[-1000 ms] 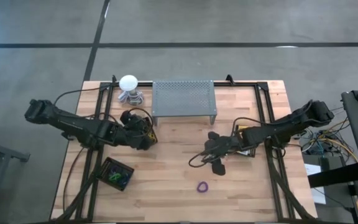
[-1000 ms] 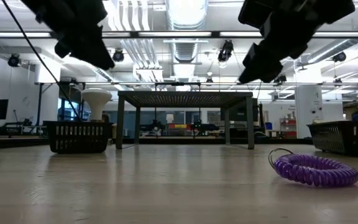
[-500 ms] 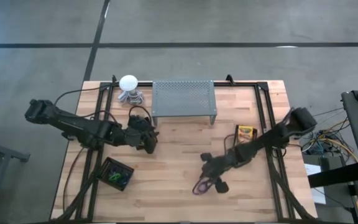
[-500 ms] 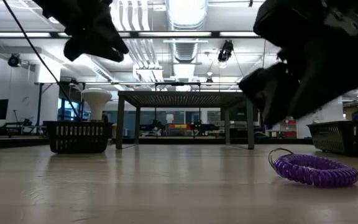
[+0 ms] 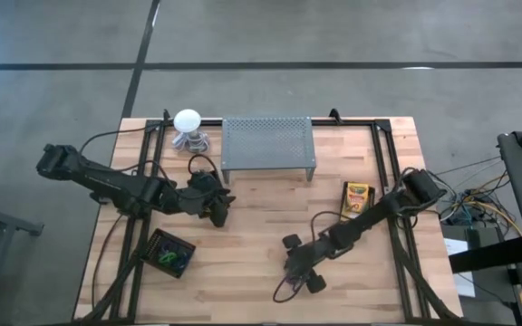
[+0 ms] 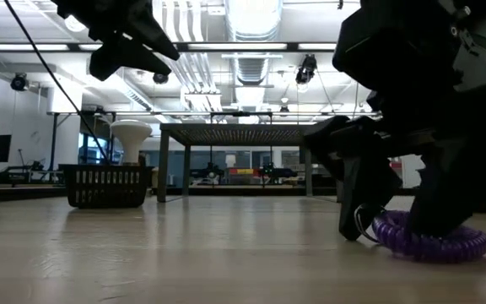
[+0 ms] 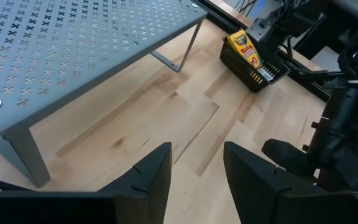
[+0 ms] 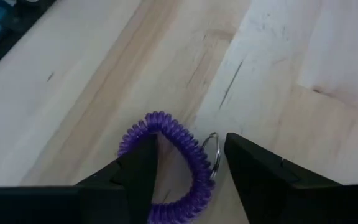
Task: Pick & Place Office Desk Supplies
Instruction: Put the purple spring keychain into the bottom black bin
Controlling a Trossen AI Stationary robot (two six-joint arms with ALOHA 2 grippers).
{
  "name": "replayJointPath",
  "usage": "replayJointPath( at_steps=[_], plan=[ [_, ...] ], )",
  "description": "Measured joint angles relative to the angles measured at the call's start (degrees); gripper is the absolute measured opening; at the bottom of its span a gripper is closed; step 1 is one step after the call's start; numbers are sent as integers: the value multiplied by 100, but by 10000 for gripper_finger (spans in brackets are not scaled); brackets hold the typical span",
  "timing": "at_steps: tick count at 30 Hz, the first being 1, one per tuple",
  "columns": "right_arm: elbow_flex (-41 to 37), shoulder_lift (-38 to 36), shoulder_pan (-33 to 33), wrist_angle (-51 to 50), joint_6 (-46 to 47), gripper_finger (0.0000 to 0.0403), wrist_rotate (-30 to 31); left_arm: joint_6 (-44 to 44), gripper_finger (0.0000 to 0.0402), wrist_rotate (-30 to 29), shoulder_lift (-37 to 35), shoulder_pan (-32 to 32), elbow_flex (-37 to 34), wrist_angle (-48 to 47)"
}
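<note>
Right wrist view shows the right gripper (image 8: 188,168) with jaws open astride the purple coil (image 8: 166,163); left gripper (image 7: 196,169) jaws open.

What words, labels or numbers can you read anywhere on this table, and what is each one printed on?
No text can be read here.
Crayon box, yellow and green, standing in the black basket: it carries print, but too small and blurred to read.
Grey perforated stand: only a pattern of cut-out crosses, no lettering.
Purple coil loop between the right gripper fingers: no markings.
</note>
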Motion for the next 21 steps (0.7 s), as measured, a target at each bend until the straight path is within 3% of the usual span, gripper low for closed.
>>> replayJointPath(
  at_steps=[5, 15, 21],
  plan=[
    [60, 65, 4, -171, -100, 180, 25, 27, 154, 1, 0, 0, -2, 0],
    [7, -308, -26, -429, -360, 81, 281, 94, 154, 1, 0, -4, -2, 0],
    [7, -323, -101, -421, -363, 43, 349, 174, 154, 1, 0, -4, -2, 0]
  ],
)
